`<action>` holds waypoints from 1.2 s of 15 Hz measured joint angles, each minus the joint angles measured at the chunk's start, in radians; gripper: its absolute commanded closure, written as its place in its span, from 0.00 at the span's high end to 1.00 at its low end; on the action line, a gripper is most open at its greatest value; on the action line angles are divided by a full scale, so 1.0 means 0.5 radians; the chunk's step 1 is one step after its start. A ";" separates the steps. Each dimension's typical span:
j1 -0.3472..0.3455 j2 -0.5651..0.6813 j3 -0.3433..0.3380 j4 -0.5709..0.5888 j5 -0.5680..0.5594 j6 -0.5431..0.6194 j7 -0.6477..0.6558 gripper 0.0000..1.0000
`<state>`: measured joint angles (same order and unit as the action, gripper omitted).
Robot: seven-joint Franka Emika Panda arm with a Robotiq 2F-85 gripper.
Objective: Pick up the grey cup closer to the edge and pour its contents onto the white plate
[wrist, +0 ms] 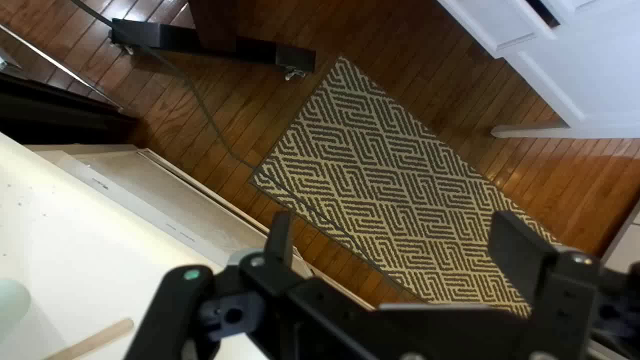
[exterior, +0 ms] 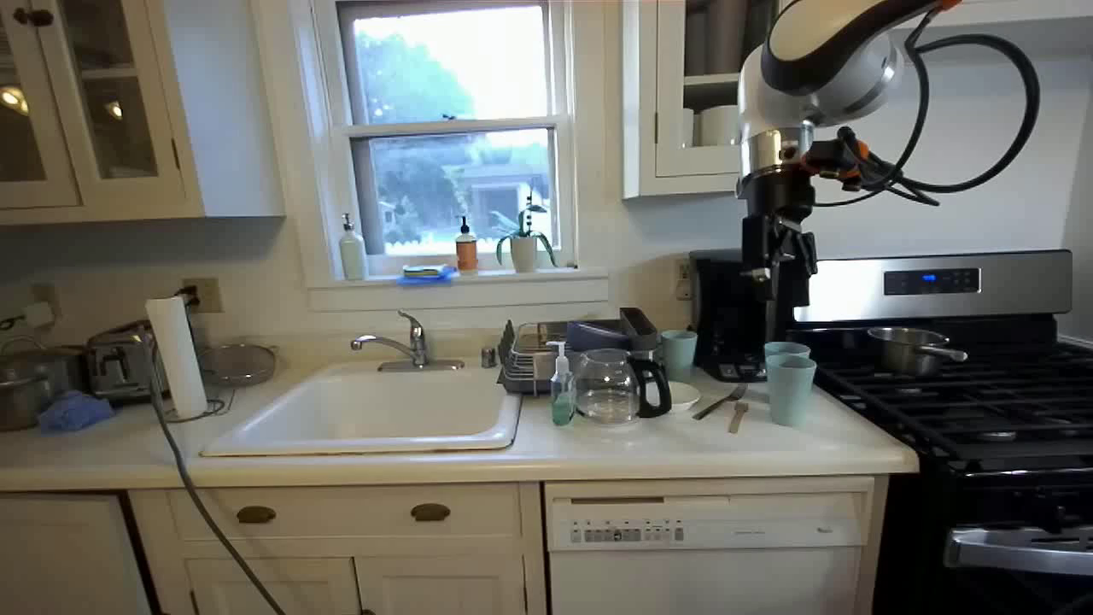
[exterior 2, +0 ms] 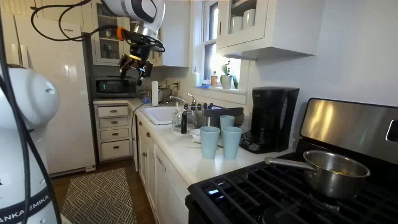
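Observation:
The pale grey-blue cup closer to the counter's front edge (exterior: 790,390) stands upright near the stove, and also shows in an exterior view (exterior 2: 209,143). A second like cup (exterior 2: 231,143) stands just behind it, and a third (exterior: 679,354) by the dish rack. A pale rounded piece of a cup (wrist: 11,305) shows at the wrist view's left edge. The cups' contents are hidden. The white plate (exterior: 684,395) lies behind the glass carafe, partly covered; it also shows in an exterior view (exterior 2: 195,134). My gripper (wrist: 400,245) is open and empty, high above and apart from the cups.
A black coffee maker (exterior 2: 269,121) stands behind the cups. The glass carafe (exterior: 606,389), soap bottle (exterior: 562,389) and dish rack (exterior: 534,363) are left of them. Two forks (exterior: 721,403) lie by the plate. A pot (exterior 2: 335,174) sits on the stove. The wrist view faces a patterned rug (wrist: 380,180).

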<state>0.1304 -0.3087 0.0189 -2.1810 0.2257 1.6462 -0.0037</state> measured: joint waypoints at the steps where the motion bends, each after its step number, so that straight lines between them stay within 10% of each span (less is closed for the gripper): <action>1: 0.000 0.000 0.000 0.000 0.000 0.000 0.000 1.00; 18: -0.363 0.557 -0.120 -0.006 -0.428 1.024 0.176 1.00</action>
<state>-0.0512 -0.0302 -0.0413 -2.1839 0.0116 2.1580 0.0845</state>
